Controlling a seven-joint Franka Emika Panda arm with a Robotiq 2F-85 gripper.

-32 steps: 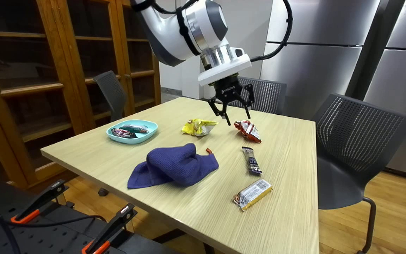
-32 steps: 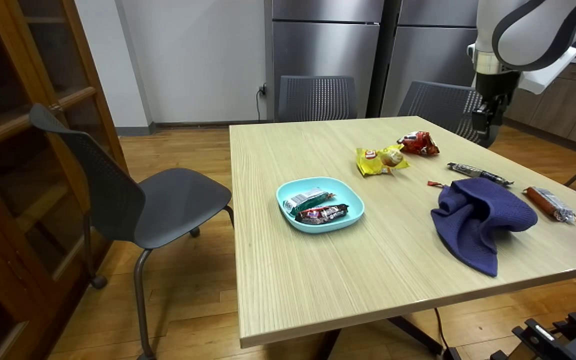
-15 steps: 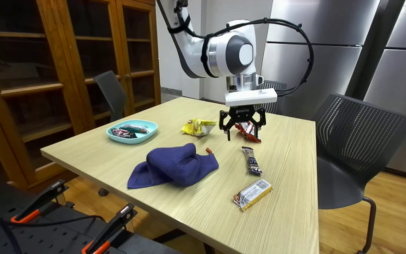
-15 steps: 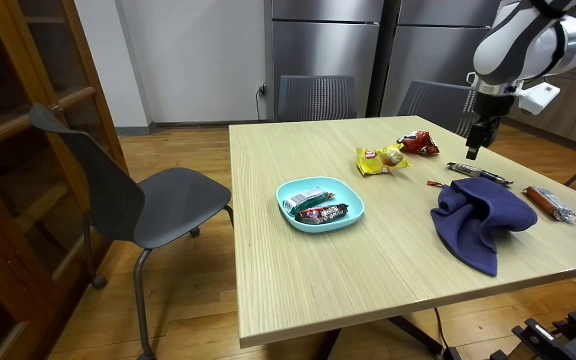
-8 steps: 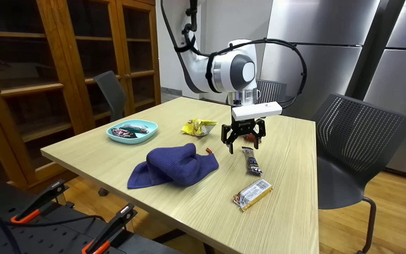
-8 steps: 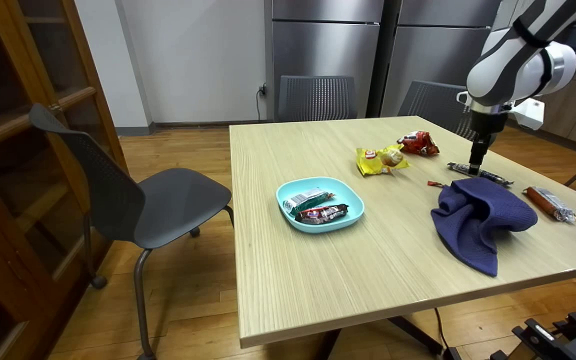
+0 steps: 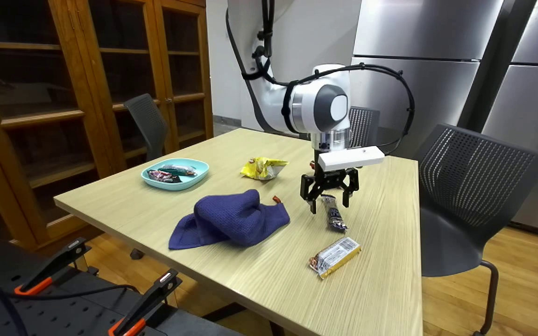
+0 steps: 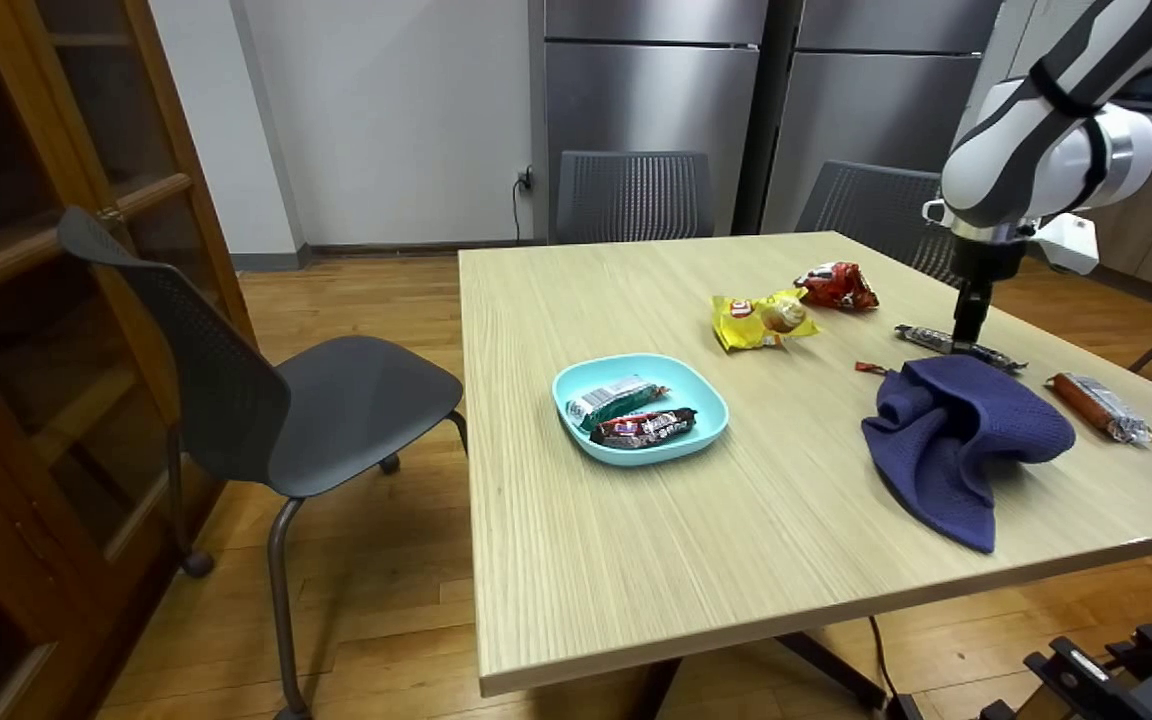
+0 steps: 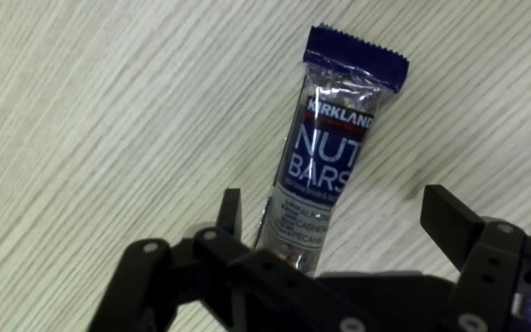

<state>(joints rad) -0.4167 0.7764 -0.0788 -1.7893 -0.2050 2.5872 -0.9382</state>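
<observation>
My gripper (image 9: 337, 198) is open, pointing down over a dark blue and clear nut bar (image 9: 325, 152) on the table. In the wrist view the bar lies slantwise between the spread fingers, closer to the left finger (image 9: 231, 210) and apart from the right. Its lower end is hidden behind the gripper. In an exterior view the gripper (image 7: 329, 205) hangs low above the far half of the bar (image 7: 333, 214); in an exterior view one fingertip (image 8: 964, 342) covers part of the bar (image 8: 921, 337). Nothing is held.
A crumpled blue cloth (image 8: 976, 420) lies beside the bar. An orange-brown wrapped bar (image 7: 336, 255), a yellow packet (image 8: 758, 320) and a red packet (image 8: 839, 287) are on the table. A turquoise dish (image 8: 636, 457) holds two wrapped snacks. Chairs stand around the table.
The gripper has come down from a tilted pose higher up, turned to point downward, and moved over the nut bar. Its jaws stayed open. The table items have not moved.
</observation>
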